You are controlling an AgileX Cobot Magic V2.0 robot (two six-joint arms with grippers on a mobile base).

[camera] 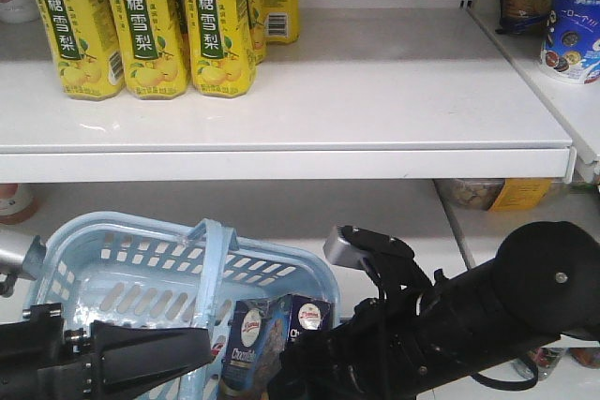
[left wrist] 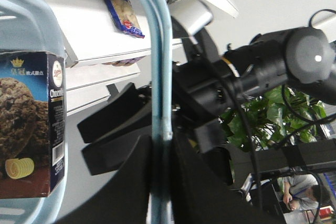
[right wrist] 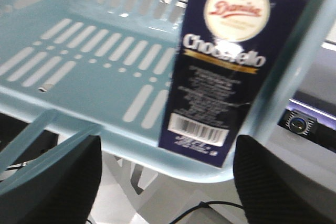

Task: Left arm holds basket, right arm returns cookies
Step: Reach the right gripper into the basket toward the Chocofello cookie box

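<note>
The left arm (camera: 37,358) reaches in low from the left. Its left gripper (left wrist: 161,142) is clamped on the arched handle of the basket (left wrist: 157,51), with one black finger pressed to each side. The right arm (camera: 487,316) slants in from the right with its round joint raised and a silver-grey camera block (camera: 349,245) on top of the wrist. The right gripper (right wrist: 165,150) has its jaws spread wide, and the textured pads (right wrist: 58,182) are well apart.

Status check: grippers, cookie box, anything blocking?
Left gripper shut on basket handle. Right gripper open, facing cookie box. Box standing in basket, ungripped. Basket rim crosses its lower edge.
</note>
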